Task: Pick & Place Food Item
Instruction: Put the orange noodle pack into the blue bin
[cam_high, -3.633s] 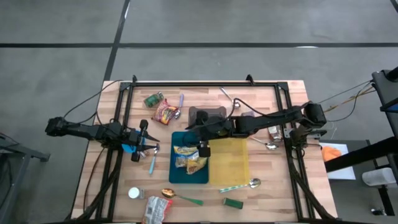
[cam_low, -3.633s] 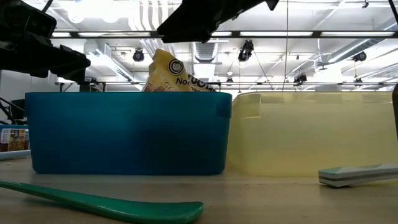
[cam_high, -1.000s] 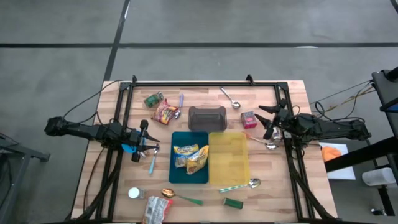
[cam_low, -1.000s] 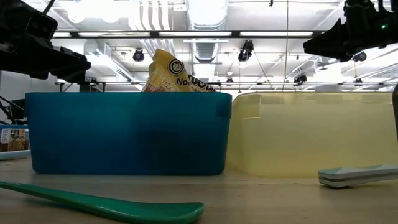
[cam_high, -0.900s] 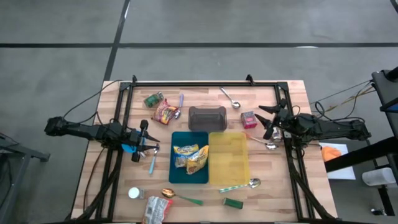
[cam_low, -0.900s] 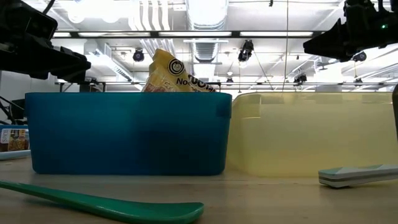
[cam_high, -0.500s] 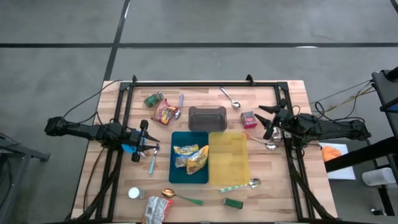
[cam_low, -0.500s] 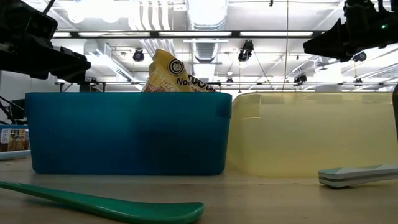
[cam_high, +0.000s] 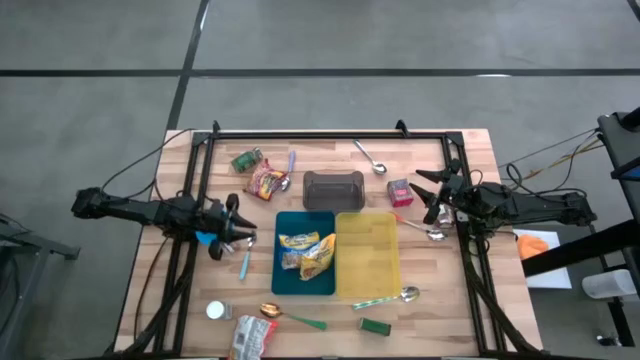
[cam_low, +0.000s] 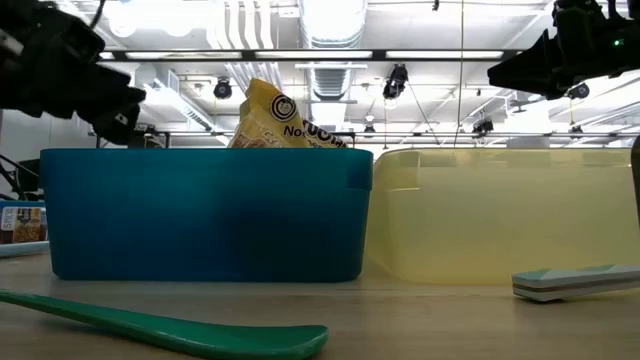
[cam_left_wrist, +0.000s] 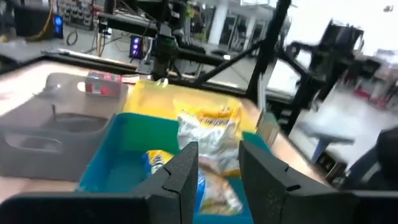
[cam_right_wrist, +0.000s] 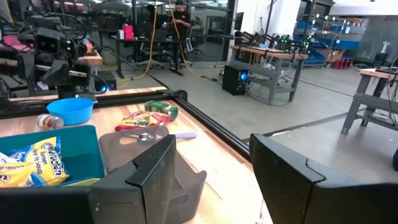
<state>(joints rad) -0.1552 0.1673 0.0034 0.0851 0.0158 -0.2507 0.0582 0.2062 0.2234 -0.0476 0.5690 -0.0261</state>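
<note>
Yellow snack packets (cam_high: 304, 252) lie in the blue bin (cam_high: 285, 282), and one pokes above its rim (cam_low: 283, 120) in the low view. A red snack bag (cam_high: 267, 181) lies flat on the table beyond the bin. Another packet (cam_high: 250, 337) rests at the near edge. My left gripper (cam_high: 242, 233) hovers left of the blue bin, open and empty, pointing at the packets (cam_left_wrist: 208, 134). My right gripper (cam_high: 422, 196) hovers at the right, open and empty, beside a pink box (cam_high: 399, 190).
A yellow bin (cam_high: 368, 255) stands against the blue bin's right side, and a grey bin (cam_high: 333, 188) sits behind both. A green can (cam_high: 246, 160), several spoons (cam_high: 368, 155), a green-handled spoon (cam_high: 297, 318) and a white cap (cam_high: 215, 311) lie scattered about. The black frame rail (cam_high: 330, 133) runs along the far edge.
My left gripper has rolled about its own pointing line while staying in place; its fingers sit at a new angle. My right gripper has moved from over the bins to the right, and nothing on the table has moved.
</note>
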